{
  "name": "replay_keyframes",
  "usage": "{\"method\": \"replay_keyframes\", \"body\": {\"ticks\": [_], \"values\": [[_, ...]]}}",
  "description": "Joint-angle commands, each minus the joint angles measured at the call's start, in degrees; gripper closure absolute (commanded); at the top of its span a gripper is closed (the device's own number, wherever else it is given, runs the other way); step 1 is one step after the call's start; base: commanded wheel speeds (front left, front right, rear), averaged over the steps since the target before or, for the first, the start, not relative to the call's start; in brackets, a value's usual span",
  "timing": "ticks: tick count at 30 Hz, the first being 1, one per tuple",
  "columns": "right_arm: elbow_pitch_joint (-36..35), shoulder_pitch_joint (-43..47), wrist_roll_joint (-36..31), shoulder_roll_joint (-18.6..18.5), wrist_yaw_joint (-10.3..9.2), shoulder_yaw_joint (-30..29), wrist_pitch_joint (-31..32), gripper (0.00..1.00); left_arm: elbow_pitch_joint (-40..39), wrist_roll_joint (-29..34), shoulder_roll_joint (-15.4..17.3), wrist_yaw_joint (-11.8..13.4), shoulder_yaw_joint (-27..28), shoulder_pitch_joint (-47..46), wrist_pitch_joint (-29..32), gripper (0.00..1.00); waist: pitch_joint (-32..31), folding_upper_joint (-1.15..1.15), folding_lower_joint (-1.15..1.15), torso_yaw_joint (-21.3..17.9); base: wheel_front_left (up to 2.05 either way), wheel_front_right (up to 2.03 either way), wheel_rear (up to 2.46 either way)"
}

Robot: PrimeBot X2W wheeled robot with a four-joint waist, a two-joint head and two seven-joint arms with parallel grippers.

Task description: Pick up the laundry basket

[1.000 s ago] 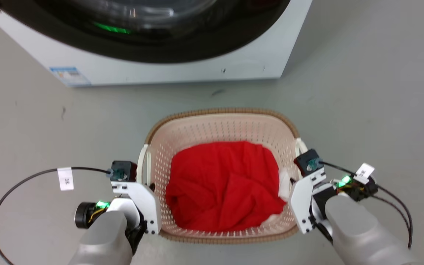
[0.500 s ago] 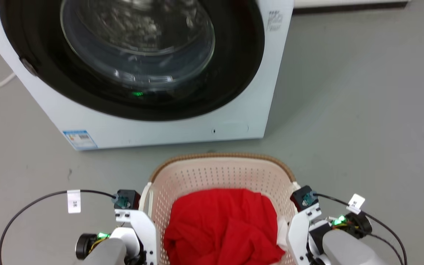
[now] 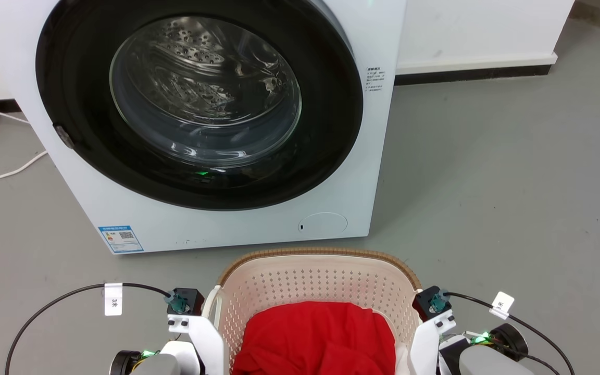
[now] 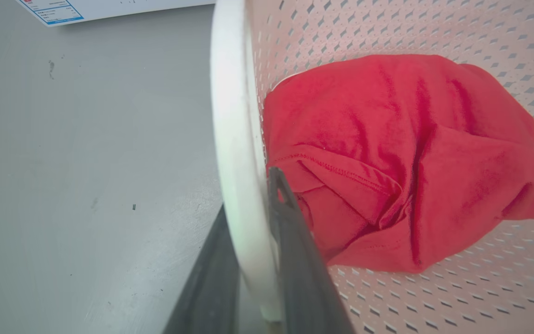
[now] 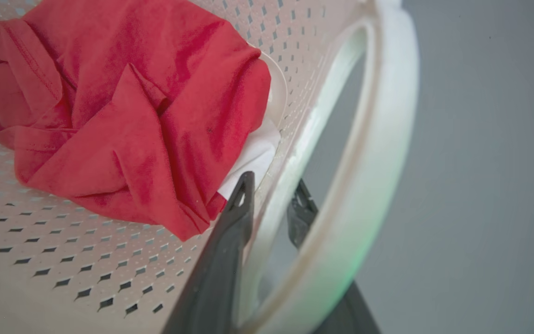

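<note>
The laundry basket [image 3: 316, 254], cream and perforated with a brown woven rim, sits low in the head view and holds a red garment [image 3: 314, 337]. My left gripper [image 4: 248, 199] is shut on the basket's white left handle [image 4: 230, 116], with one dark finger [image 4: 292, 250] inside the wall and the other outside. My right gripper [image 5: 271, 190] is shut on the basket's right wall, its outer finger [image 5: 300, 208] passing through the handle loop [image 5: 378, 153]. The grippers' white brackets flank the basket on its left [image 3: 203, 336] and right [image 3: 427, 336].
A white front-loading washing machine [image 3: 378, 156] with its round glass door [image 3: 203, 88] shut stands just beyond the basket. A white cable [image 3: 3, 174] lies on the grey floor at the left. A white wall with a dark baseboard [image 3: 477, 73] runs behind. A white cloth [image 5: 254, 157] lies under the red garment.
The head camera has swung upward, so the washing machine's door has come fully into view and the basket has dropped to the bottom edge. Both grippers stay on the basket's sides.
</note>
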Motion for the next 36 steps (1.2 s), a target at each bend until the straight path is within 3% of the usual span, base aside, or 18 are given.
{"method": "replay_keyframes", "body": {"ticks": [1,36], "values": [[-0.52,1.23,0.39,-0.18,0.82,1.06,0.22,1.00,-0.56,-0.33,0.93,0.15,-0.40,0.09,-0.28,1.00,-0.33,0.00,0.01,-0.08,0.00,0.00,0.00],[1.73,-0.09,10.56,-1.10,0.81,10.82,-2.00,1.00,0.64,-7.63,1.97,0.15,-6.50,0.40,-1.57,1.00,-1.55,0.00,0.01,0.30,0.00,0.00,0.00]]}}
